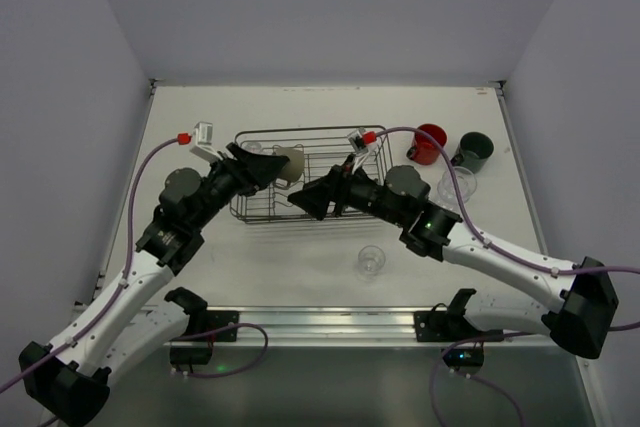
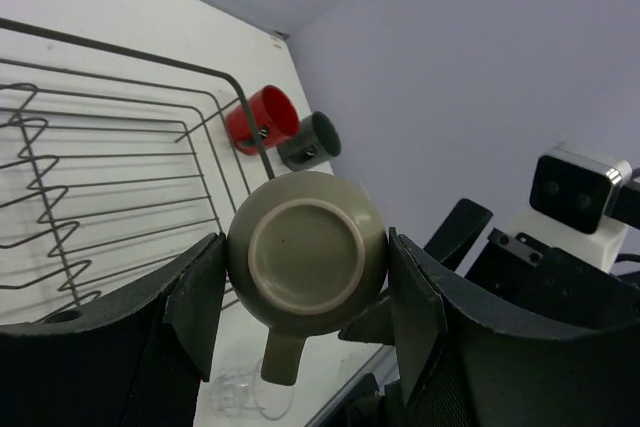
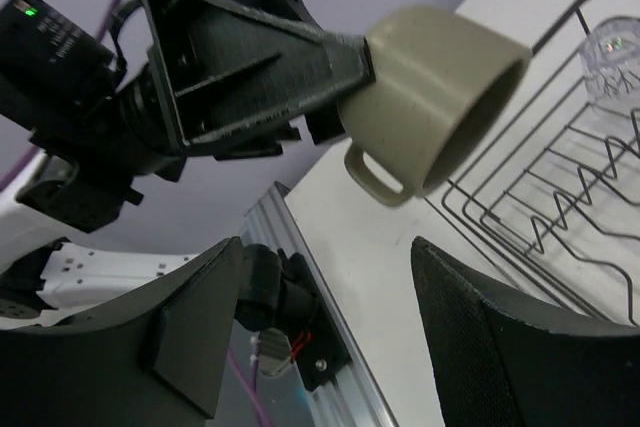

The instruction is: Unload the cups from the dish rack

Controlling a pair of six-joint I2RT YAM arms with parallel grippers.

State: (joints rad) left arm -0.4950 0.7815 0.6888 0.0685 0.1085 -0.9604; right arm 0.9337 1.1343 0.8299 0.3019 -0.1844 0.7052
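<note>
My left gripper is shut on the small olive-tan cup and holds it above the black wire dish rack. In the left wrist view the cup shows its base, handle down, between both fingers. My right gripper hangs open and empty just in front of that cup, over the rack's near side. A clear glass lies in the rack. The red mug and dark grey-green mug stand on the table to the right of the rack.
One clear glass stands on the table in front of the rack. Another glass sits by the right arm, below the mugs. The metal rail runs along the near edge. White walls close in the table.
</note>
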